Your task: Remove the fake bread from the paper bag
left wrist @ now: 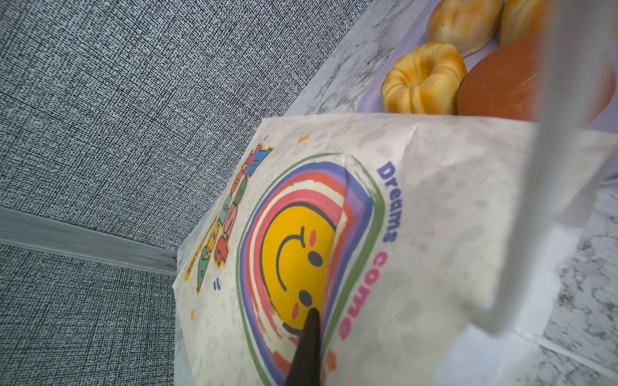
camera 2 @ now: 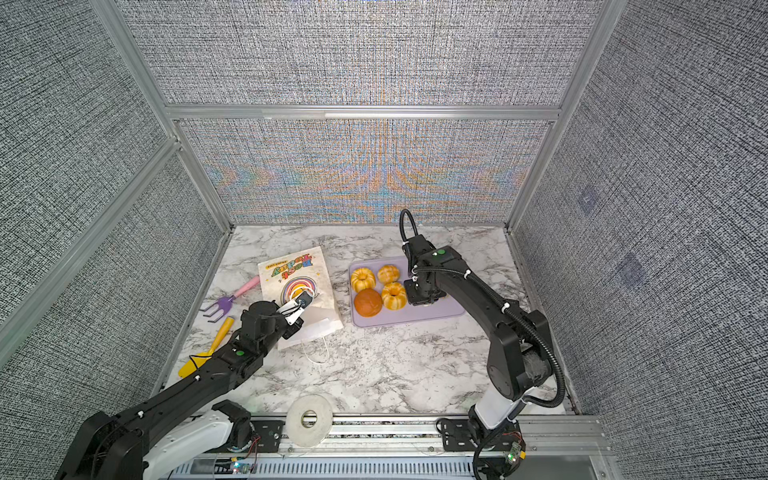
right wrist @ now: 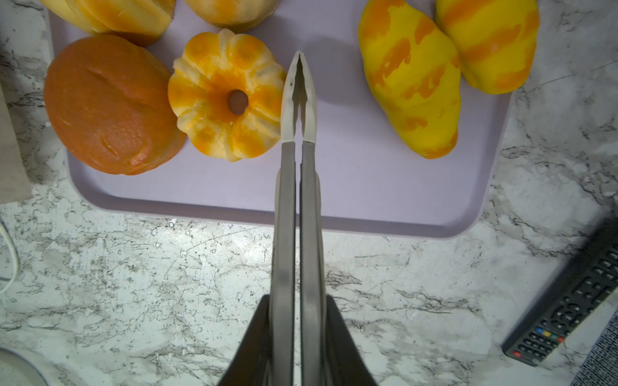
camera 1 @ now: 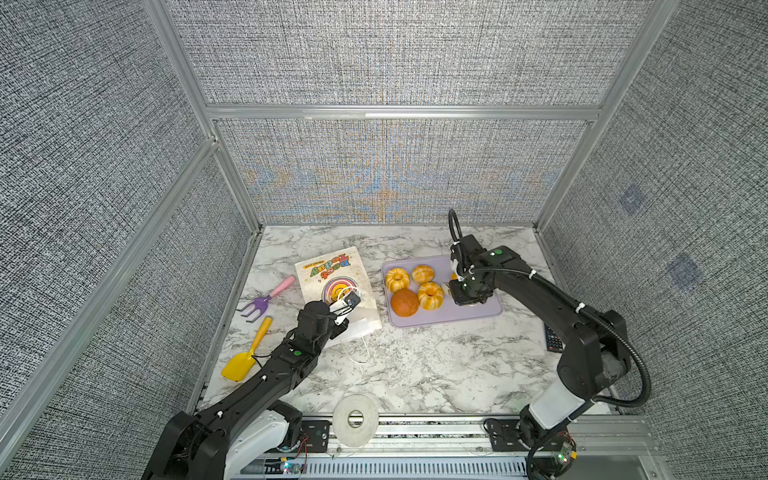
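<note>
Tongs [right wrist: 298,100] pinched narrow in right gripper [right wrist: 297,334] hang three o'clock of fake bread [camera 1: 430,295]; closed left gripper [left wrist: 309,337] touches paper bag [camera 1: 328,272].

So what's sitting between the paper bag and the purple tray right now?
Nothing. Only a narrow bare strip of the marble tabletop separates the paper bag from the purple tray. Both top views show it.
</note>
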Motion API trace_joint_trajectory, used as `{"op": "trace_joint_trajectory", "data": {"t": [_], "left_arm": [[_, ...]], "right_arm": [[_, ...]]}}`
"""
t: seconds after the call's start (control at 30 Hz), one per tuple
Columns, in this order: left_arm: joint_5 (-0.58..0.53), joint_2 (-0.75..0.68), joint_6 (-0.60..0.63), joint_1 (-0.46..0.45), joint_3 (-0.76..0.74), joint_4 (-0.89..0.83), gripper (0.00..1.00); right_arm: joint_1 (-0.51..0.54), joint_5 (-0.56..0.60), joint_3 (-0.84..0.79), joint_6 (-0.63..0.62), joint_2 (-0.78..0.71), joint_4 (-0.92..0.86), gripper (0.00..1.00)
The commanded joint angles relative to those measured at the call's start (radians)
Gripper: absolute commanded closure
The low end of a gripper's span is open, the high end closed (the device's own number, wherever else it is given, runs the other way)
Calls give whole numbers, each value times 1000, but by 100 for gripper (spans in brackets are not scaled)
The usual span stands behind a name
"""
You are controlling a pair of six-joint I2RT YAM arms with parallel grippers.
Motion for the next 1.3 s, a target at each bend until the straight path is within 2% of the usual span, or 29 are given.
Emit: {"op": "trace_joint_trajectory", "data": {"t": [0.0, 0.13, 0.3, 0.43, 0.53, 0.6, 0.7, 0.8, 0.9, 1.0, 1.1, 1.27], "left_arm": [[-17, -5, 5, 1, -2, 20, 100], [-17, -4, 5, 1, -2, 20, 100], [-18, -8, 3, 2, -8, 32, 100], [-9, -2, -5, 2, -6, 33, 100], [-7, 0, -8, 2, -7, 33, 100], [-8, 2, -7, 2, -7, 29, 100], [-14, 0, -4, 1, -8, 22, 100], [-28, -15, 12, 1, -9, 0, 100], [-43, -33, 47, -2, -7, -37, 100], [-63, -38, 84, -2, 7, -64, 100], [-67, -38, 91, -2, 25, -97, 100], [-77, -40, 81, -2, 35, -130, 100]], "right_arm": [[7, -65, -21, 17, -25, 15, 100], [12, -53, -27, 40, -53, 7, 100], [13, 114, -32, 97, -100, -81, 100], [22, 159, -89, 141, -217, -107, 100], [43, 86, -167, 174, -357, -61, 97], [80, -32, -244, 209, -477, 40, 94], [183, -166, -391, 350, -614, 268, 92], [328, -191, -538, 493, -672, 526, 90], [468, -150, -615, 573, -641, 716, 89], [583, -103, -627, 590, -555, 851, 89], [669, -67, -634, 598, -453, 997, 88], [754, -50, -595, 577, -274, 1175, 87]]}}
